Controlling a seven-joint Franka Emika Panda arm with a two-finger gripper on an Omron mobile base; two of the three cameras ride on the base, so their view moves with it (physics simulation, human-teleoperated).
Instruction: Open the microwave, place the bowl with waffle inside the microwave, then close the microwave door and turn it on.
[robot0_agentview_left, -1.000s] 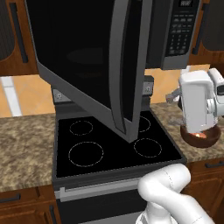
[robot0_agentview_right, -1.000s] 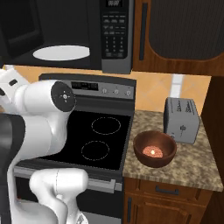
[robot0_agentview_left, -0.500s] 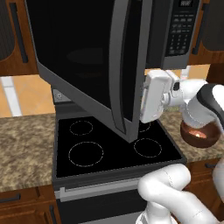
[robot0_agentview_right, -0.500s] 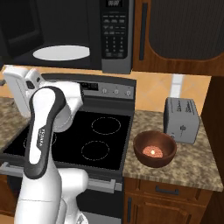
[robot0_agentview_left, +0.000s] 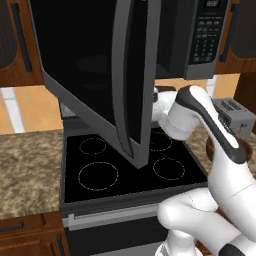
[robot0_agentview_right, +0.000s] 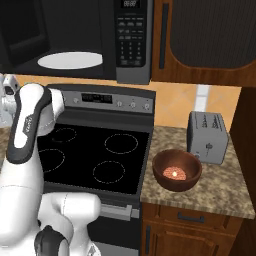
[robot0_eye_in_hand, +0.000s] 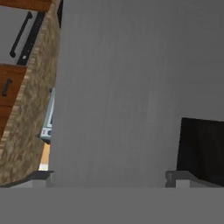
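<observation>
We see the microwave (robot0_agentview_right: 80, 40) mounted above the stove (robot0_agentview_right: 95, 155), with its cavity exposed and the white turntable plate (robot0_agentview_right: 70, 60) lying on the cavity floor. The keypad panel (robot0_agentview_right: 131, 37) runs down the microwave's right side. The microwave door (robot0_agentview_left: 95, 75) stands swung wide out over the cooktop in the left base view, its long grey bar handle (robot0_agentview_left: 122, 85) facing us near the door's free edge.

Our arm reaches up behind that free edge, the wrist tucked between the door and the stove's back panel. In the hand view the gripper (robot0_eye_in_hand: 107, 177) faces a broad grey surface at very close range, with one finger tip (robot0_eye_in_hand: 37, 177) at the lower left and the other at the lower right. The jaws stand spread as wide as they go, and nothing is gripped between them; we cannot tell whether the tips touch the grey surface.

The bowl (robot0_agentview_right: 177, 170) sits on the granite counter (robot0_agentview_right: 220, 187) just right of the stove's right edge, towards the counter's front, with the waffle (robot0_agentview_right: 175, 173) lying flat in its bottom. The toaster (robot0_agentview_right: 207, 136) stands just behind the bowl, at the counter's back edge.
</observation>
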